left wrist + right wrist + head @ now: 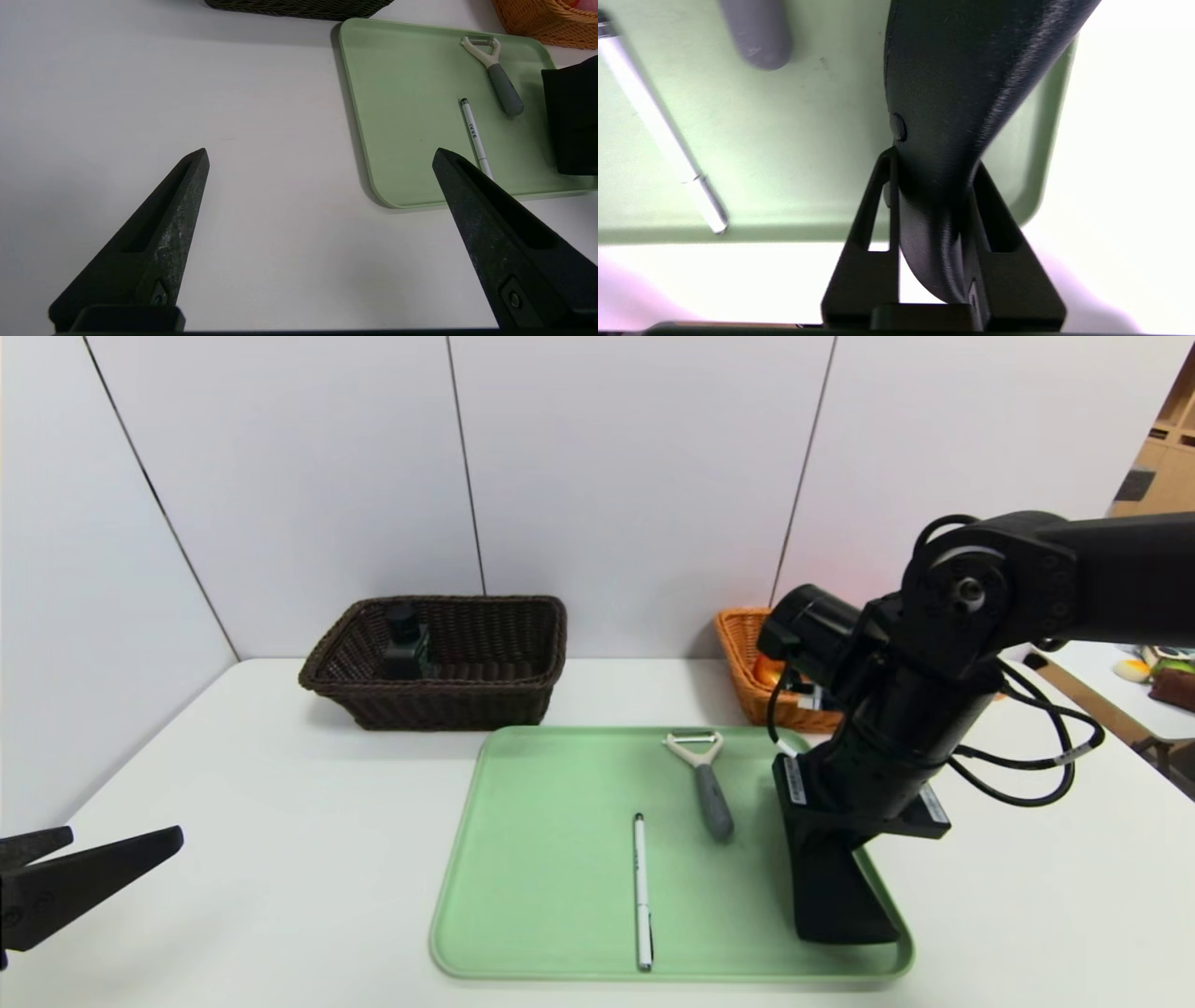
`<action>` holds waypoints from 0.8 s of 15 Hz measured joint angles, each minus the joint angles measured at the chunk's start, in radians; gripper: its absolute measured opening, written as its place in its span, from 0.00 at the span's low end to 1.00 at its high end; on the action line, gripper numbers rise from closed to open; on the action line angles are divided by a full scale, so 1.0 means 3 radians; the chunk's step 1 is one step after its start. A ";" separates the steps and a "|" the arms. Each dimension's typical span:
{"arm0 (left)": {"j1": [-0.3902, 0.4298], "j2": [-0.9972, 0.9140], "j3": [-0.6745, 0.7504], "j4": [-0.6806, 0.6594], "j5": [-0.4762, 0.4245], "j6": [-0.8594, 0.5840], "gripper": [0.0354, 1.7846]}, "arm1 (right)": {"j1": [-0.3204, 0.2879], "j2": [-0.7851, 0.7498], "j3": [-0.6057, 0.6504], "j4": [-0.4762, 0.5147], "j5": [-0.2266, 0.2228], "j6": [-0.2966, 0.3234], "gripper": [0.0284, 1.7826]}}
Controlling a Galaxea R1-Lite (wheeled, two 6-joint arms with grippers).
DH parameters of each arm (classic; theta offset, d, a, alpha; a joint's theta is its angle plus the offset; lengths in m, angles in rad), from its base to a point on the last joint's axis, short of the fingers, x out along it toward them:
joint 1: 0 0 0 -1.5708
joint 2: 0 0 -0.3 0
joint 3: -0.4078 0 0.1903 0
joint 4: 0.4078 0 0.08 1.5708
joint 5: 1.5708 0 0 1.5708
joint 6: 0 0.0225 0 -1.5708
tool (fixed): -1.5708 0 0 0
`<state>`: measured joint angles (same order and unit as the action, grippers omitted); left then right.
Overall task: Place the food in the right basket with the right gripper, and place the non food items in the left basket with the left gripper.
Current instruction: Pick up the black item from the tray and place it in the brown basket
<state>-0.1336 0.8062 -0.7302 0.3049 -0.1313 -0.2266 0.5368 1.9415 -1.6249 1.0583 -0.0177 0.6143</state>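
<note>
White tabletop beneath us, we find our right gripper (938,186) clamped tight on the glasses case (966,93) at the tray's (560,821) near-right corner, so next we lift it clear while our left gripper (317,158) idles wide open.

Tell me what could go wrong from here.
1. The right hand is shut on the black glasses case, a non-food item meant for the left hand, which is parked open off the tray; the case may land in the orange basket.
2. Gripped near one end, the case could sag or swing into the peeler beside it.
</note>
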 joint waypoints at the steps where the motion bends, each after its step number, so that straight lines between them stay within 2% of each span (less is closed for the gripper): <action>1: 0.0000 -0.0001 0.0000 0.0000 0.0001 0.0001 0.94 | 0.0016 -0.0098 -0.0011 -0.0004 0.0045 -0.0038 0.19; 3: 0.0000 -0.0006 0.0001 0.0040 0.0001 0.0004 0.94 | 0.0061 -0.0304 -0.0092 -0.0008 0.0158 -0.0096 0.18; 6: 0.0000 -0.0022 0.0001 0.0066 0.0001 0.0004 0.94 | 0.0149 -0.0601 -0.0342 -0.0011 0.0214 -0.0155 0.17; 8: 0.0000 -0.0035 0.0001 0.0077 0.0000 0.0004 0.94 | 0.0194 -0.0765 -0.0487 -0.0157 0.0348 -0.0338 0.17; 10: 0.0000 -0.0053 -0.0013 0.0131 0.0008 0.0002 0.94 | 0.0210 -0.0855 -0.0545 -0.0572 0.0433 -0.0443 0.17; 12: 0.0000 -0.0072 -0.0050 0.0144 0.0019 0.0004 0.94 | 0.0228 -0.0855 -0.0548 -0.1256 0.0432 -0.0457 0.16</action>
<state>-0.1336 0.7845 -0.7451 0.3481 -0.1255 -0.2255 0.6051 1.6851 -1.7891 0.6815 0.1119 0.4770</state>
